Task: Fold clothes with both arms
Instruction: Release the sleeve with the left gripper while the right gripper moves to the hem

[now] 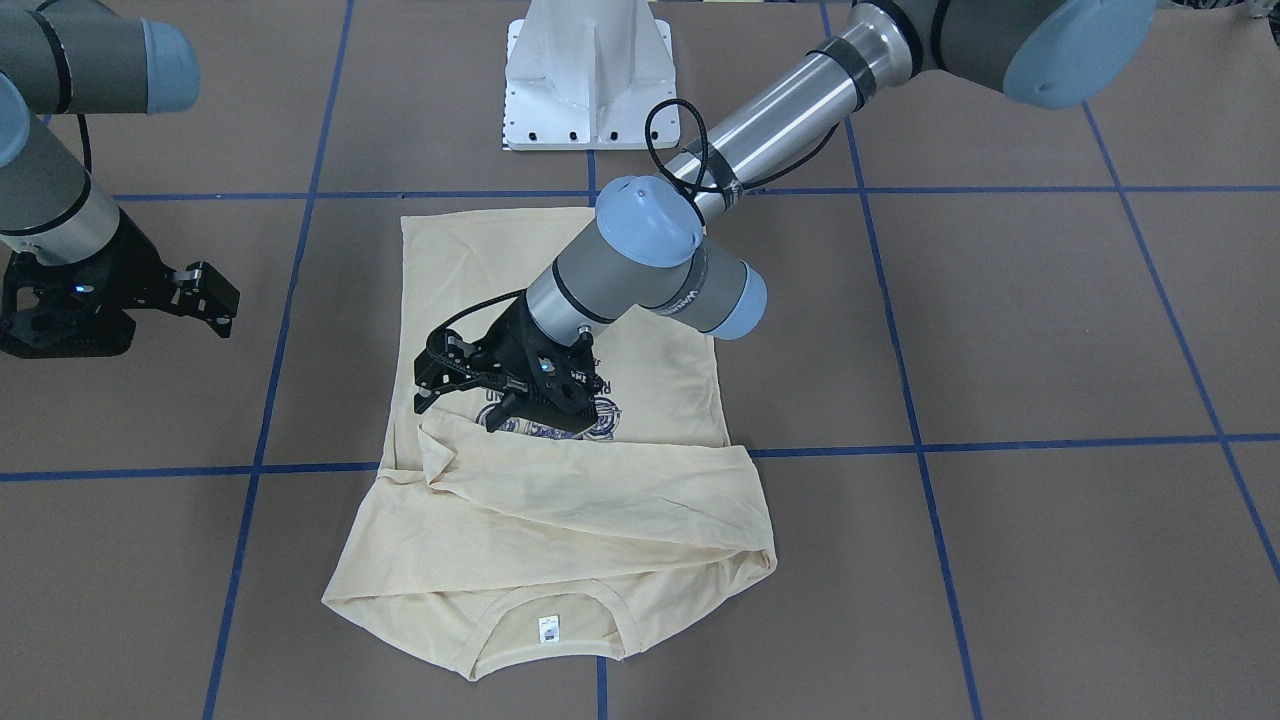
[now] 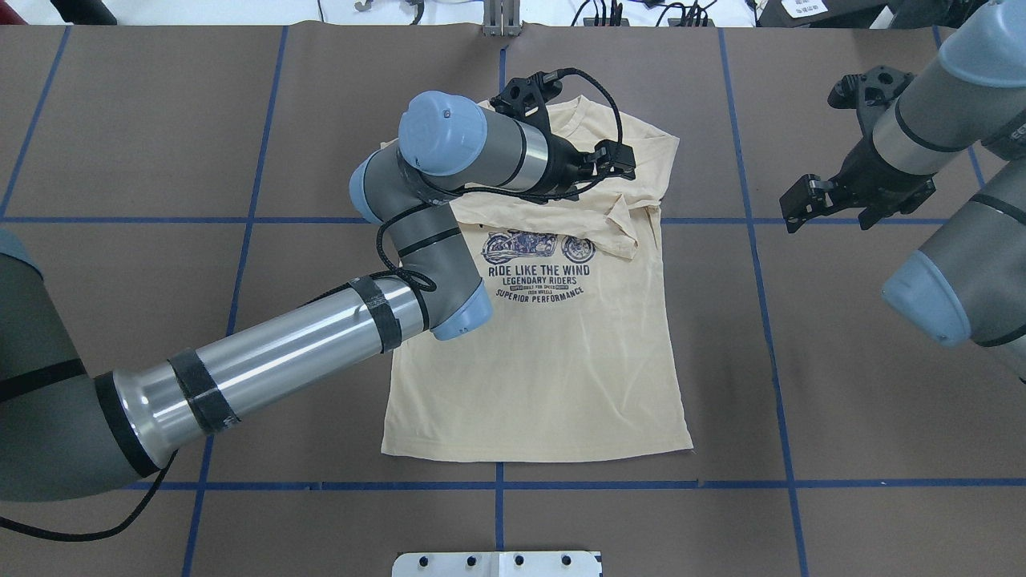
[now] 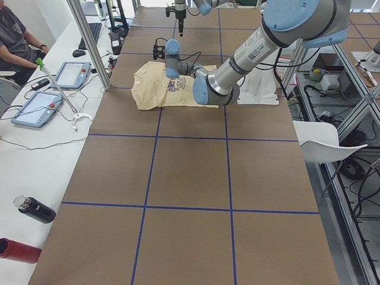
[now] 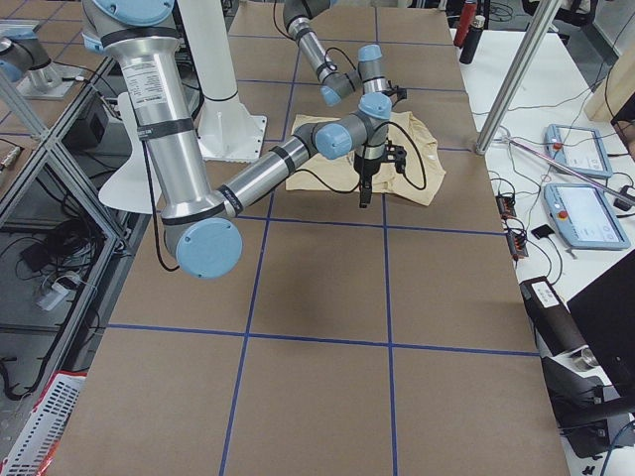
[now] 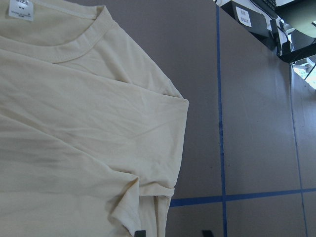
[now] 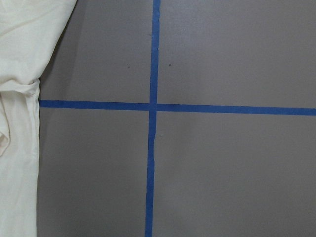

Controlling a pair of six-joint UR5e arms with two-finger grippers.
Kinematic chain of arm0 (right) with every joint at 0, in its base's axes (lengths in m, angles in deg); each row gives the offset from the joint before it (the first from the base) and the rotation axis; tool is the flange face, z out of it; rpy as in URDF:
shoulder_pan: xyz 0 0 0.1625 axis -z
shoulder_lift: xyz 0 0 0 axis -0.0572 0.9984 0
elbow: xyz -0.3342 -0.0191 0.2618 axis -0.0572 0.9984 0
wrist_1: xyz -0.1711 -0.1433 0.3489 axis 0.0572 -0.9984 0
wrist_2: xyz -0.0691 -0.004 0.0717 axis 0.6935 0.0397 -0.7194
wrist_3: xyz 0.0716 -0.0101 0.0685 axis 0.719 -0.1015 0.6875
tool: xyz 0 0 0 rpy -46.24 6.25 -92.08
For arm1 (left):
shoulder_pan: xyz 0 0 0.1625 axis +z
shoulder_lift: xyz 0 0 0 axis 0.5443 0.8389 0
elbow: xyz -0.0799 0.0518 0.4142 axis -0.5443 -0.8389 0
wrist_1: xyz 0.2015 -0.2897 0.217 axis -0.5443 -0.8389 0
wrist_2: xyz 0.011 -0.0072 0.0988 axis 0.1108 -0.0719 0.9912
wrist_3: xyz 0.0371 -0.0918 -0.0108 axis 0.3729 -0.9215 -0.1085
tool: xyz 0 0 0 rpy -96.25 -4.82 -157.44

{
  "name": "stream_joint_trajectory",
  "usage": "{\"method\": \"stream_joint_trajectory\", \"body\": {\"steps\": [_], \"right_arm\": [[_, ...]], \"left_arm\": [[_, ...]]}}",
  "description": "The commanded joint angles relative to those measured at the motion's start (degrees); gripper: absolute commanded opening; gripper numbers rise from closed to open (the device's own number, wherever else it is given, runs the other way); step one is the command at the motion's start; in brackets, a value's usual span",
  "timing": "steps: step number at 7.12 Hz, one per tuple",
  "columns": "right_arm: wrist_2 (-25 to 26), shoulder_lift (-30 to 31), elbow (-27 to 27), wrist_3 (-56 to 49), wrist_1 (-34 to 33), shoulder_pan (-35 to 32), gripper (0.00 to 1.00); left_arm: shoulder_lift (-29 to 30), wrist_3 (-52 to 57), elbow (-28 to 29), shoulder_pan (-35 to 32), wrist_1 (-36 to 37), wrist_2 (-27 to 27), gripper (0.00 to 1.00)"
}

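The cream-yellow T-shirt (image 1: 560, 520) lies flat on the brown table, print side up (image 2: 553, 361). Its neck and white label (image 1: 549, 629) are at the far end from the robot. A sleeve is folded across the chest just above the navy motorcycle print (image 2: 539, 268). My left gripper (image 1: 460, 410) hangs low over the end of that folded sleeve (image 2: 621, 160). Its fingertips stand apart with nothing between them, and the sleeve cuff (image 5: 126, 212) lies beside one of them. My right gripper (image 2: 830, 216) is off the shirt's side, above bare table, and looks open and empty (image 1: 65, 340).
The white pedestal base (image 1: 588, 80) stands behind the shirt's hem. Blue tape lines (image 6: 152, 106) grid the brown table. A side desk holds tablets (image 3: 74, 74) and bottles (image 3: 32, 209), with a seated person (image 3: 15, 41) beside it.
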Motion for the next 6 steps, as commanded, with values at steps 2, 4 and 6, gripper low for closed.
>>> {"method": "stream_joint_trajectory", "body": {"steps": [2,4,6], "right_arm": [[-2.06,-1.58,-0.25,0.57,0.51,0.06,1.00],[-4.33,-0.45,-1.65,7.44,6.00,1.20,1.00],[-2.69,5.59,-1.40,23.69,26.59,8.73,1.00]], "left_arm": [[-6.90,0.12,-6.87,-1.45,0.37,-1.91,1.00],[-13.13,0.12,-13.97,-4.96,4.30,-10.15,1.00],[-23.84,0.47,-30.99,-8.30,14.55,-13.70,1.00]]}}
